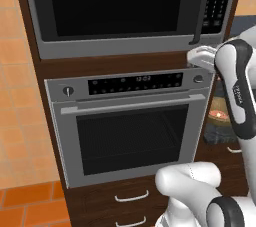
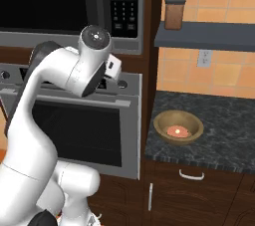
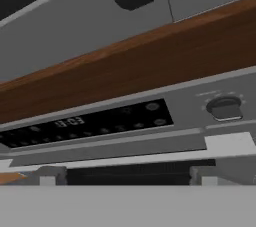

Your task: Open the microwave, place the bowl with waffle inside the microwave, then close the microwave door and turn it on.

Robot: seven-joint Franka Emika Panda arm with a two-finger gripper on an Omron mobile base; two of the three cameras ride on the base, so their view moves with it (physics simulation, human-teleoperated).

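Microwave door: the wide black glass door (image 1: 117, 3) is closed.
Gripper: the white hand (image 1: 201, 57) is just under the door's dark bar handle (image 1: 199, 21); I cannot tell if the jaws are apart.
Bowl: the round tan bowl (image 2: 178, 127) sits on the dark speckled counter (image 2: 224, 135), right of the grey oven (image 2: 89, 120).

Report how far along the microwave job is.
Nothing is finished: the microwave door is shut and the bowl sits on the counter. In hand: the hand is raised near the door's handle. Opening, loading, closing and starting all remain.
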